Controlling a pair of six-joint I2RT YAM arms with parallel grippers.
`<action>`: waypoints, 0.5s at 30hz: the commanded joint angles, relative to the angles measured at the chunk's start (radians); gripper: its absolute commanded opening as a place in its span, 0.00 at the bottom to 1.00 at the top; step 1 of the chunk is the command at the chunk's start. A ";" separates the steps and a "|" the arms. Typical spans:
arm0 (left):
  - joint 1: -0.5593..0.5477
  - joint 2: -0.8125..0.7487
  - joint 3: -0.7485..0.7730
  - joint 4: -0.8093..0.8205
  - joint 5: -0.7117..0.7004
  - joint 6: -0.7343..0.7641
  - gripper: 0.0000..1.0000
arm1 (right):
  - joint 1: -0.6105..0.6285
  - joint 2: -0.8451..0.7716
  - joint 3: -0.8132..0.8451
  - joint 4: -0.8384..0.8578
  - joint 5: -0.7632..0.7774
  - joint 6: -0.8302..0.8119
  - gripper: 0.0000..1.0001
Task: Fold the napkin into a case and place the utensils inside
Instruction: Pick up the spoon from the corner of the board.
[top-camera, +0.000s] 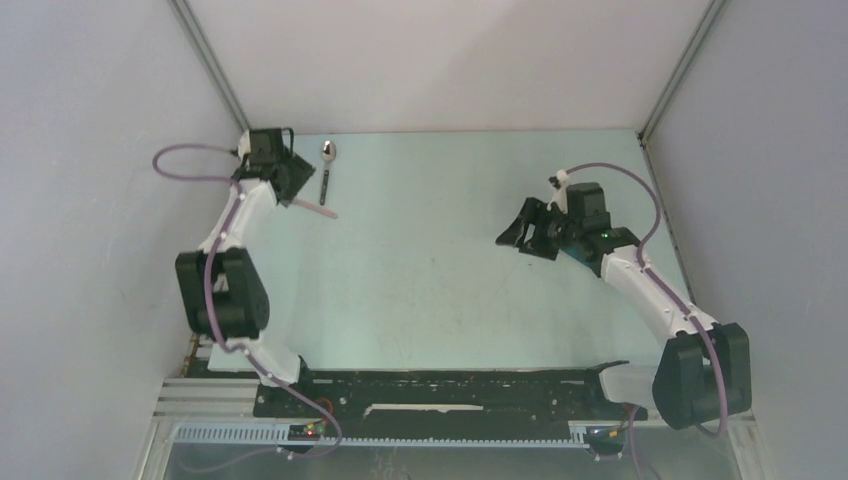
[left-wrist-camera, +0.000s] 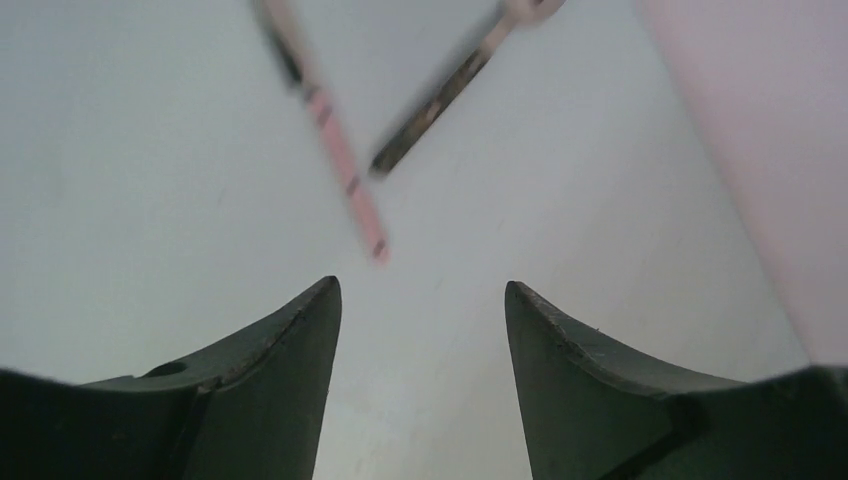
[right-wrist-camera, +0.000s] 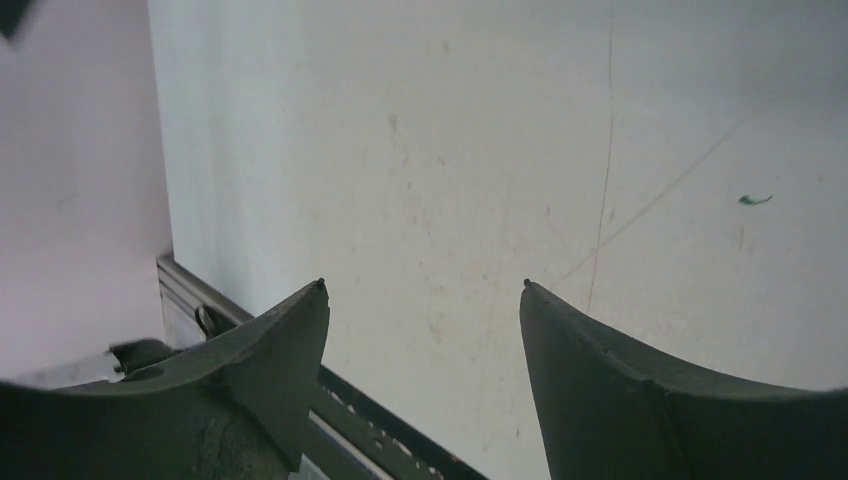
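The left gripper (left-wrist-camera: 421, 283) holds its fingers apart by the knife (left-wrist-camera: 336, 150) and spoon (left-wrist-camera: 441, 100), likely to grab one, and the empty right gripper (right-wrist-camera: 422, 285) has its fingers apart too.

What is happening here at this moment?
The left end effector hangs open near the spoon and knife, which lie at the far left corner of the table; it touches neither. The right end effector is open over bare table, holding nothing. No utensil is picked up yet.

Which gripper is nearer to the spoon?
Left. The left gripper is right beside the spoon, just to its left; the right gripper is well away, off to the spoon's right.
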 joint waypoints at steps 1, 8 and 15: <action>-0.007 0.300 0.386 0.013 -0.091 0.280 0.69 | 0.056 0.007 0.032 -0.064 0.022 -0.033 0.78; 0.000 0.709 0.911 -0.169 0.051 0.446 0.87 | 0.110 -0.056 0.031 -0.093 0.021 -0.062 0.78; 0.004 0.886 1.111 -0.266 0.093 0.408 0.83 | 0.089 -0.083 0.031 -0.100 0.002 -0.069 0.78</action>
